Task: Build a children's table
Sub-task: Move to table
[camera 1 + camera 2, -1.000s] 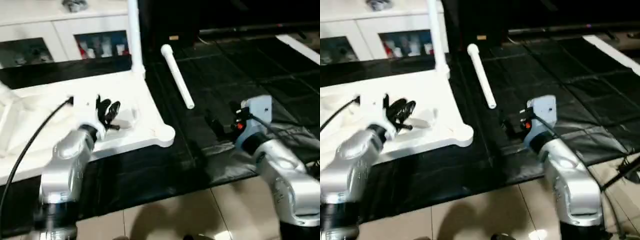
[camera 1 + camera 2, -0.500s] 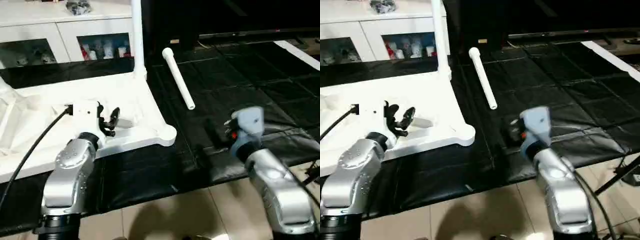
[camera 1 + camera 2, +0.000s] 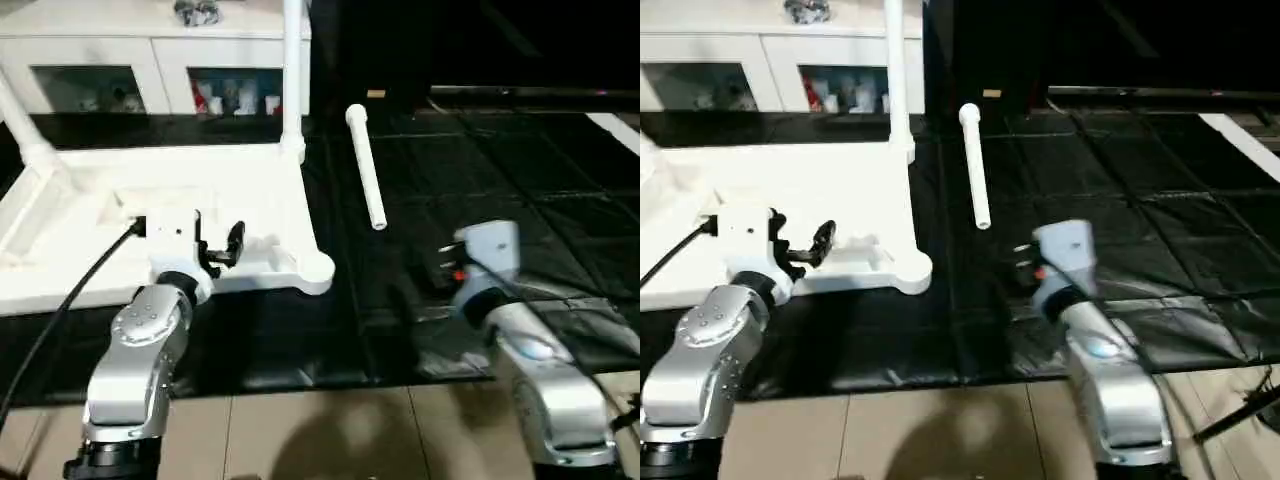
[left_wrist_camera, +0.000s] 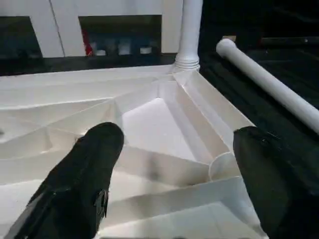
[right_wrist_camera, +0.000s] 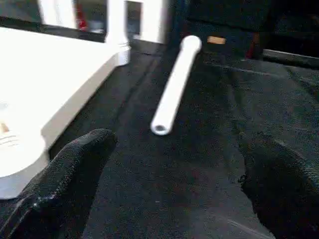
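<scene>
The children's table top [image 3: 80, 235] lies upside down on a black mat, ribbed underside [image 4: 164, 119] up. One leg [image 3: 293, 80] stands upright in its far right corner, and another [image 3: 22, 125] rises at the far left. A loose leg [image 3: 365, 165] lies on the mat to the right. The near right corner socket [image 3: 316, 270] holds nothing. My left gripper [image 3: 218, 245] hovers open over the top's near right part, its fingers [image 4: 84, 174] wide apart with nothing between. My right gripper [image 5: 179, 142] is open low over the mat, pointing at the loose leg [image 5: 174, 89].
A white cabinet [image 3: 150, 55] with glass doors stands behind the table top. The black mat [image 3: 500, 160] stretches to the right. Tiled floor [image 3: 330, 430] runs along the near edge. A black cable [image 3: 70, 300] trails from my left wrist.
My left gripper's fingers have spread wider above the table top. The head view has tilted, so more of the cabinet and the far left leg shows. The right gripper stays open.
</scene>
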